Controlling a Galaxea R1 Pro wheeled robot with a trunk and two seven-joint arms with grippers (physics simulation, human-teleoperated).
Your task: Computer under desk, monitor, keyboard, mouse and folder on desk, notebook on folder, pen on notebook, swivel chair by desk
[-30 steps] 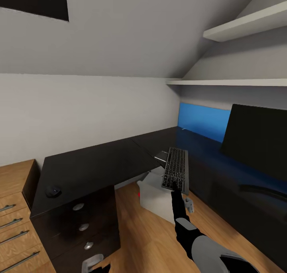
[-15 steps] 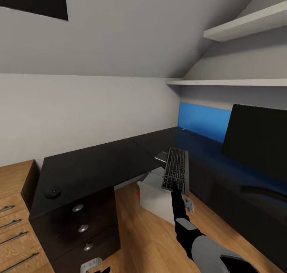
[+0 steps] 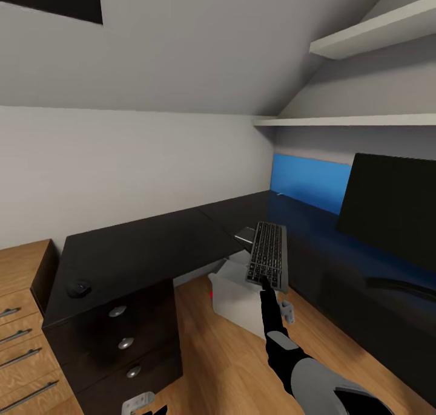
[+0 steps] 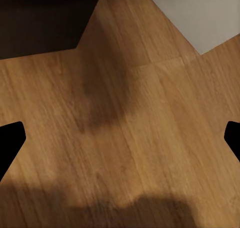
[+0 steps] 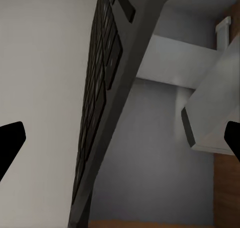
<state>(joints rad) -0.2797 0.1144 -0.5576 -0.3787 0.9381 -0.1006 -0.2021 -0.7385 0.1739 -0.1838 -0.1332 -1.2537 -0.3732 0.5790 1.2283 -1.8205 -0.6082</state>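
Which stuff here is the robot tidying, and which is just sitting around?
For the job:
keyboard, held up by the right gripper
monitor
mouse
desk
computer

Just around:
shelves
wooden drawers

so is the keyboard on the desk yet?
No. The keyboard is held up by the right pincer, above the floor beside the desk.

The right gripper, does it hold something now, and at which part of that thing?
Yes. The right gripper holds the keyboard by its near short end, above the floor. The left gripper's fingers stand apart over bare floor, holding nothing.
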